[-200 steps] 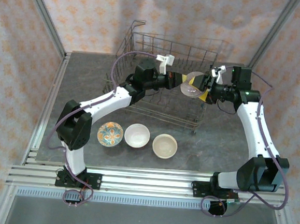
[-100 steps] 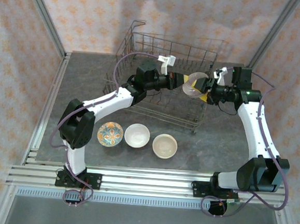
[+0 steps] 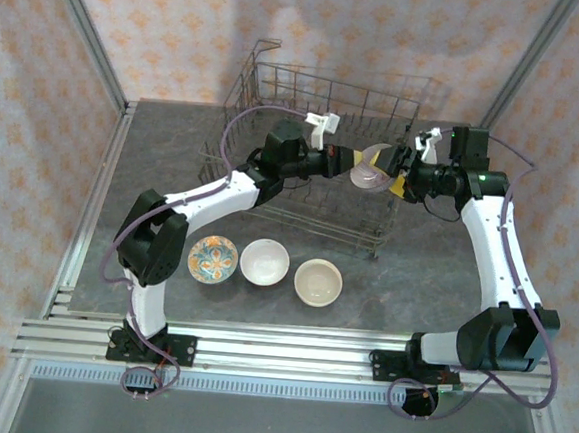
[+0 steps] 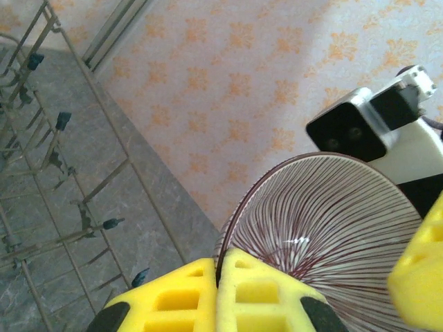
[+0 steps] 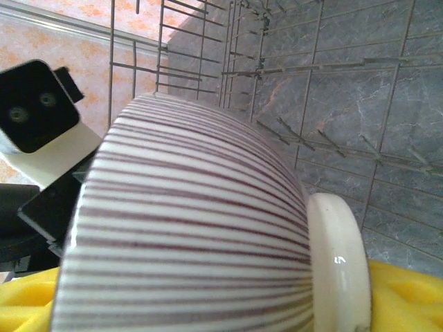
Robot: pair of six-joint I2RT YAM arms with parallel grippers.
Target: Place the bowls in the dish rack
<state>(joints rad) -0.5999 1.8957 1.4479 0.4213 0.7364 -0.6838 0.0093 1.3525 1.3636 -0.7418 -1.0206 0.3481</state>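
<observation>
Both arms reach inward over the dish rack (image 3: 315, 207); left jaws clench the striped bowl (image 3: 370, 171) by its rim; right jaws opposite, hold unclear.

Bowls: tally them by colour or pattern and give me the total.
Striped bowl: 1
Floral bowl: 1
White bowl: 1
Cream bowl: 1
Total: 4
</observation>
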